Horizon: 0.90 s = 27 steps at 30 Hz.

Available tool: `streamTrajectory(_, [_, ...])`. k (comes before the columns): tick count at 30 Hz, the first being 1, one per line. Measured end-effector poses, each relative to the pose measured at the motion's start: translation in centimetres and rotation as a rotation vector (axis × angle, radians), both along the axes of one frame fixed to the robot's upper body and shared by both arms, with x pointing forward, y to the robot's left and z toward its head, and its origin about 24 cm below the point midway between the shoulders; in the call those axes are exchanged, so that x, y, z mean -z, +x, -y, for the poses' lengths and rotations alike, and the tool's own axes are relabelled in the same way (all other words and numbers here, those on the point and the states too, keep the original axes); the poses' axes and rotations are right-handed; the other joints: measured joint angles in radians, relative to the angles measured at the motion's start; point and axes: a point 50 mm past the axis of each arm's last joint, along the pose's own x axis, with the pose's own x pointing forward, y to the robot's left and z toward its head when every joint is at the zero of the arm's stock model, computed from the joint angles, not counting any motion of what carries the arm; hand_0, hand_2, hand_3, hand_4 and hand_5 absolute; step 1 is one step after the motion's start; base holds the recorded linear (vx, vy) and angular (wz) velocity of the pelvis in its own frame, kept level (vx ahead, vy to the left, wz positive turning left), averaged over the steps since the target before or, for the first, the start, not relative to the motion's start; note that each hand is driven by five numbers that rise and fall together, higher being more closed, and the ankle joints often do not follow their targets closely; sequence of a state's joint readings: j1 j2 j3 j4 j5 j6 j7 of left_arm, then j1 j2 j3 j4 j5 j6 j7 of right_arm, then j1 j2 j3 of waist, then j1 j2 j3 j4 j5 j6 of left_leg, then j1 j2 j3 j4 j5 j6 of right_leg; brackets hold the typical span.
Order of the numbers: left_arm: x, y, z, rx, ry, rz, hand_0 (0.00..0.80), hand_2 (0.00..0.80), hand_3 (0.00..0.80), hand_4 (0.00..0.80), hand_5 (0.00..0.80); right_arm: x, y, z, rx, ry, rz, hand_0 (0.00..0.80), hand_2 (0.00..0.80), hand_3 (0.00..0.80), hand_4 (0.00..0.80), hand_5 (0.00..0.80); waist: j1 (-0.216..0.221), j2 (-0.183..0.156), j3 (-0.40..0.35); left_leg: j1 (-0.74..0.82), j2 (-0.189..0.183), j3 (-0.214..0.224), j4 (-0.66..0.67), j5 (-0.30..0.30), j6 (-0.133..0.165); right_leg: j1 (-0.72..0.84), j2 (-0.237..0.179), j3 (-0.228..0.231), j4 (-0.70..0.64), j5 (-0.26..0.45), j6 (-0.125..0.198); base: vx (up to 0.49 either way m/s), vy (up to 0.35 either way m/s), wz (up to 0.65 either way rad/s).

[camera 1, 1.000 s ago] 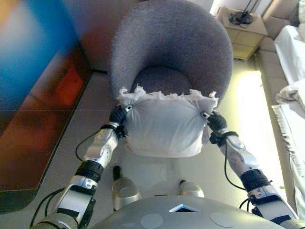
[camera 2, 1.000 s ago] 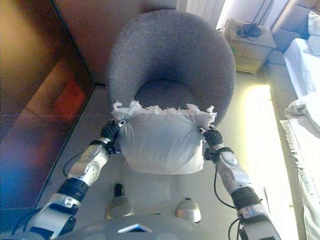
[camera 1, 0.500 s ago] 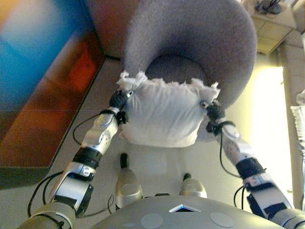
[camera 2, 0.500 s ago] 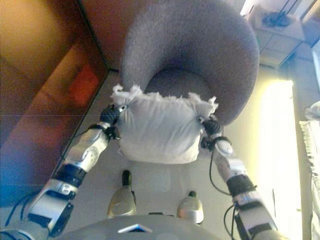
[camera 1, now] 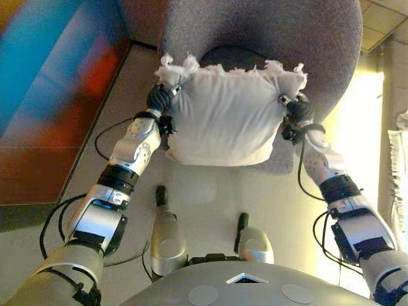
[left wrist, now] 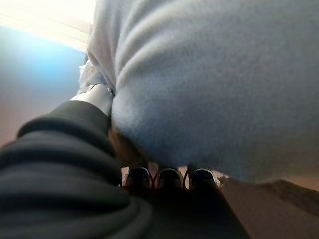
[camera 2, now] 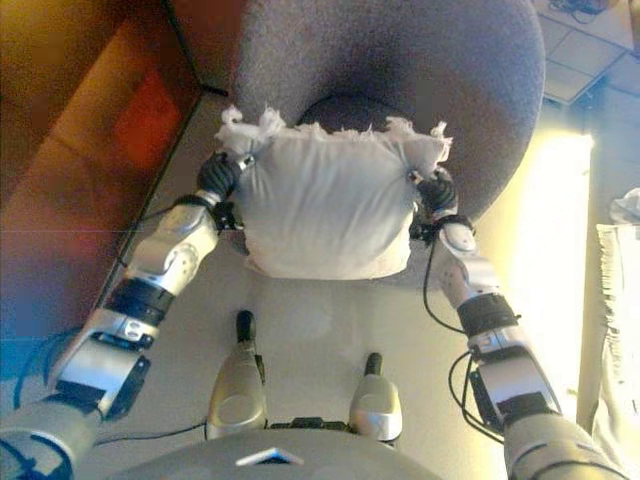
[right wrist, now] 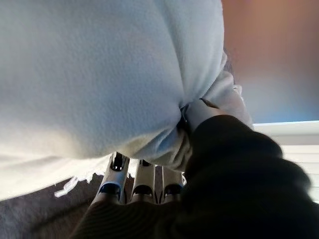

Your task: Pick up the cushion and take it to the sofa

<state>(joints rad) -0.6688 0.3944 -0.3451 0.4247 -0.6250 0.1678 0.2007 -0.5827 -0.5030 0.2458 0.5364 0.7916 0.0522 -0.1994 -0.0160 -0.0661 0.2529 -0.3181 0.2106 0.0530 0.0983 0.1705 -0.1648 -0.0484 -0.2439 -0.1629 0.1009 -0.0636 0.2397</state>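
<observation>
A white cushion (camera 1: 226,115) with frayed fringe along its far edge hangs between my two hands, in front of the round grey armchair (camera 1: 274,32). My left hand (camera 1: 159,99) is shut on the cushion's left top corner. My right hand (camera 1: 296,109) is shut on its right top corner. In the left wrist view the cushion (left wrist: 214,84) bulges over the curled fingers (left wrist: 169,177). In the right wrist view the cloth (right wrist: 99,74) is pinched between the thumb and the fingers (right wrist: 142,184). The cushion is clear of the floor.
The grey armchair's seat (camera 2: 345,108) lies just beyond the cushion. A dark wooden cabinet (camera 2: 80,130) runs along the left. White bedding (camera 2: 618,300) shows at the right edge. Pale floor (camera 1: 204,197) lies below the cushion.
The camera has tilted and shifted, so the armchair now sits higher in view. The cushion stays held at both corners, now closer to the chair's seat.
</observation>
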Motion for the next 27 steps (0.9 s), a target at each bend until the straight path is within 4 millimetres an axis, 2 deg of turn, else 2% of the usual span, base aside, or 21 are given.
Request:
streamTrajectory(5, [-3.5,1.2,0.9,-0.020,0.005,0.097,0.800,0.800,0.800,0.800,0.800,-4.3,2.1,0.3,0.014,-0.016,0.094,0.800,0.800,0.800,0.800,0.800,0.000,0.000,0.004,-0.090,0.000,-0.009,0.060,-0.004,0.003,-0.099,-0.004,0.017,0.061,-0.004,0.000,-0.163,-0.019,-0.09])
streamTrajectory(8, [-6.9,2.4,1.2,-0.054,0.009,0.182,0.800,0.800,0.800,0.800,0.800,-8.0,3.4,0.1,0.017,-0.012,0.176,0.800,0.800,0.800,0.800,0.800,-0.001,0.005,0.061,-0.206,0.000,-0.026,0.223,-0.070,0.019,-0.226,-0.030,0.022,0.254,-0.075,0.001,-0.113,0.080,-0.01])
streamTrajectory(12, [-7.1,2.6,1.0,-0.070,0.021,0.186,0.800,0.800,0.800,0.800,0.800,-8.5,3.6,-0.1,0.014,0.010,0.189,0.800,0.800,0.800,0.800,0.800,0.001,-0.002,0.079,-0.282,-0.020,-0.027,0.400,-0.161,0.034,-0.321,-0.082,0.050,0.447,-0.155,0.011,-0.027,0.076,-0.01])
streamTrajectory(15, [-7.0,2.7,1.0,-0.073,0.016,0.186,0.800,0.800,0.800,0.800,0.800,-8.8,3.6,-0.2,0.017,0.014,0.199,0.800,0.800,0.800,0.800,0.800,-0.001,-0.004,0.080,-0.324,-0.029,-0.032,0.487,-0.196,0.038,-0.376,-0.112,0.069,0.559,-0.203,0.012,-0.017,0.039,0.03])
streamTrajectory(22, [-7.2,2.8,1.4,-0.061,-0.060,0.186,0.800,0.800,0.800,0.800,0.800,-9.8,4.3,0.0,0.040,-0.011,0.201,0.800,0.800,0.800,0.800,0.800,-0.022,-0.004,0.081,-0.387,-0.029,-0.041,0.511,-0.190,0.037,-0.470,-0.126,0.087,0.665,-0.235,0.003,-0.007,0.012,0.04])
streamTrajectory(27, [-7.6,3.4,3.1,-0.033,-0.174,0.150,0.800,0.800,0.800,0.800,0.800,-9.8,4.6,1.1,0.089,-0.027,0.176,0.800,0.800,0.800,0.800,0.800,-0.024,-0.003,0.081,-0.393,-0.031,-0.039,0.510,-0.178,0.041,-0.480,-0.126,0.090,0.671,-0.233,0.006,0.023,-0.002,0.00])
